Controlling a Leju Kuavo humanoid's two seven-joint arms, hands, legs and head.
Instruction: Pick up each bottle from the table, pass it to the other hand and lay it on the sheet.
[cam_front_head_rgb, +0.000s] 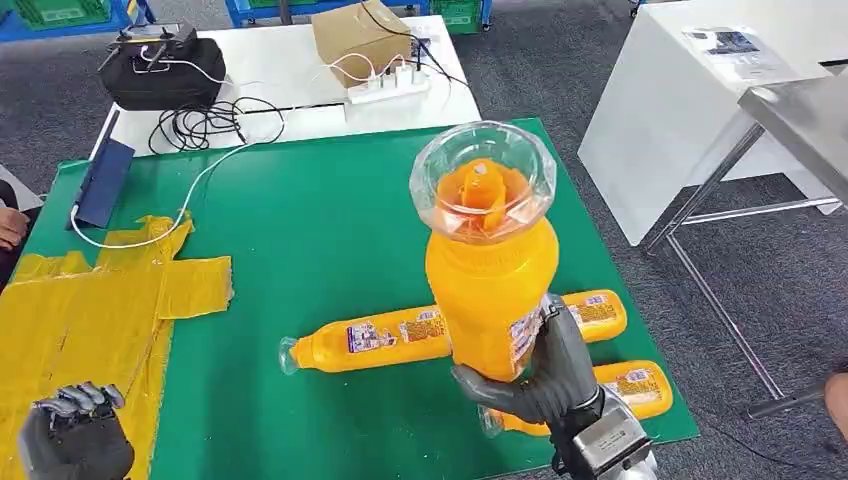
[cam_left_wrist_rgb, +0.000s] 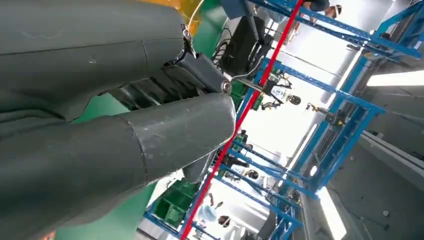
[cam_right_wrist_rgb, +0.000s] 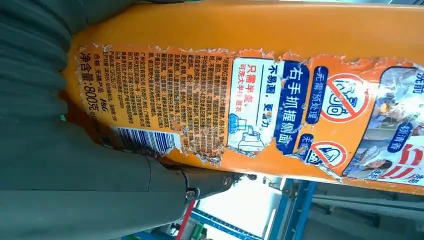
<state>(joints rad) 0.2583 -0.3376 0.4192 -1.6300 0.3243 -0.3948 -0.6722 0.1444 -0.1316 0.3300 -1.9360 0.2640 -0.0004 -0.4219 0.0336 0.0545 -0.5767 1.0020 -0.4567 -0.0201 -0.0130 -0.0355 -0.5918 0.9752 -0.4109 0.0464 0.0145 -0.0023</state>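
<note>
On the orange bottle (cam_right_wrist_rgb: 260, 65) gripped by the right hand (cam_front_head_rgb: 545, 375), "800克" and "右手抓握侧面"; left hand (cam_front_head_rgb: 75, 440) curled, holding nothing.

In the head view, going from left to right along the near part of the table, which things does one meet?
Left hand → yellow sheet → lying bottle → right hand holding the upright bottle.

My head camera looks down over the green table (cam_front_head_rgb: 330, 210). Both wrist cameras sit close behind their hands. The right wrist and head views share the held orange bottle (cam_right_wrist_rgb: 260, 75).
</note>
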